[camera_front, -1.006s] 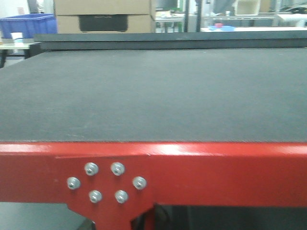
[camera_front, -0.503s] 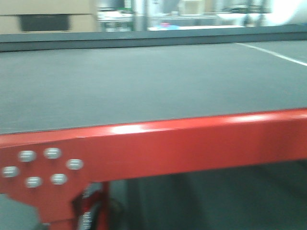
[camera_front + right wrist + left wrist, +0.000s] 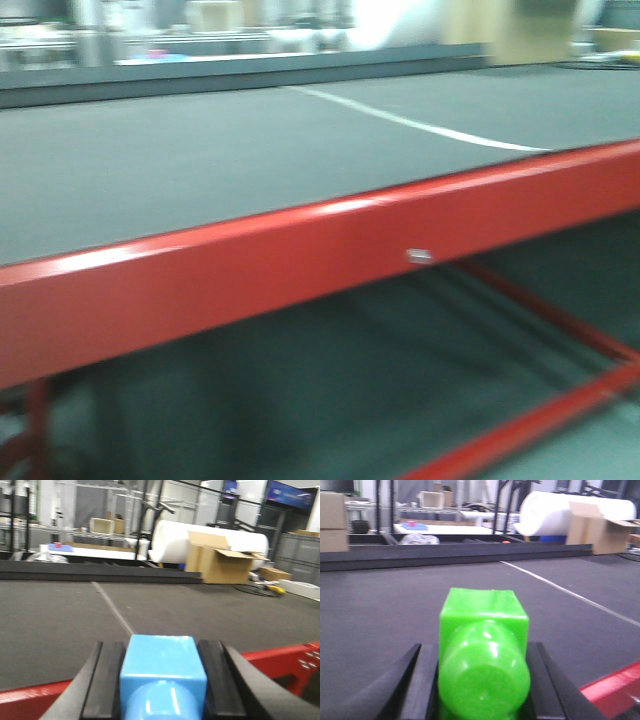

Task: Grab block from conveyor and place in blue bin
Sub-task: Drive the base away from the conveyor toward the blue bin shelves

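The conveyor is a wide dark grey belt (image 3: 200, 170) with a glossy red frame edge (image 3: 300, 265); a white seam line (image 3: 420, 125) crosses the belt. In the left wrist view my left gripper (image 3: 482, 680) is shut on a green block (image 3: 483, 645), held over the belt (image 3: 380, 610). In the right wrist view my right gripper (image 3: 162, 680) is shut on a blue block (image 3: 162, 672) above the red frame edge (image 3: 280, 657). No gripper shows in the front view. The blue bin is out of view.
Beyond the belt's far black rail (image 3: 445, 555) stand a big white roll (image 3: 210, 542), open cardboard boxes (image 3: 220, 562) and shelving with tables. Red cross braces (image 3: 540, 400) run under the frame.
The front view has swung right along the conveyor: the bolted red bracket has left the frame, the white seam line has come into view, and the red edge now slants.
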Available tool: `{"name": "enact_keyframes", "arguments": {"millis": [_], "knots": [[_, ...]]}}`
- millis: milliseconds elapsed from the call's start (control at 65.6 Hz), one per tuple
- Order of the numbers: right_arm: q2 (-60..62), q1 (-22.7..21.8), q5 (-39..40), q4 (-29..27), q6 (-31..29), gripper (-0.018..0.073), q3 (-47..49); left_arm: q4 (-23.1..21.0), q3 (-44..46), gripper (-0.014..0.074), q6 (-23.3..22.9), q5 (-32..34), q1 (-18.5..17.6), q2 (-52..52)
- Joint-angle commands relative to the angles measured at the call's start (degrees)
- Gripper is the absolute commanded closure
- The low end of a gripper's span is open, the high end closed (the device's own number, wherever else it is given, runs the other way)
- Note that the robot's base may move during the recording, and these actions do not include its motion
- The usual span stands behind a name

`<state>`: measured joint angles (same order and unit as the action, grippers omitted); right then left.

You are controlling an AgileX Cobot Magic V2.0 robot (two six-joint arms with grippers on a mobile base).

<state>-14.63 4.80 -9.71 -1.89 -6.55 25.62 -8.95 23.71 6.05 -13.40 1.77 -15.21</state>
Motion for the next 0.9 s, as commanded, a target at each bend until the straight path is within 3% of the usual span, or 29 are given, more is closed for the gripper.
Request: {"name": "enact_keyframes", "arguments": {"millis": [0,884], "knots": [[0.1,-0.1,1.3,0.3,-0.3,0.0721,0.0,0.1,0.4,0.0707,-0.1,0.9,-0.3,0.3],[0.1,-0.1,1.3,0.3,-0.3,0.0721,0.0,0.1,0.4,0.0707,-0.1,0.9,-0.3,0.3]]}}
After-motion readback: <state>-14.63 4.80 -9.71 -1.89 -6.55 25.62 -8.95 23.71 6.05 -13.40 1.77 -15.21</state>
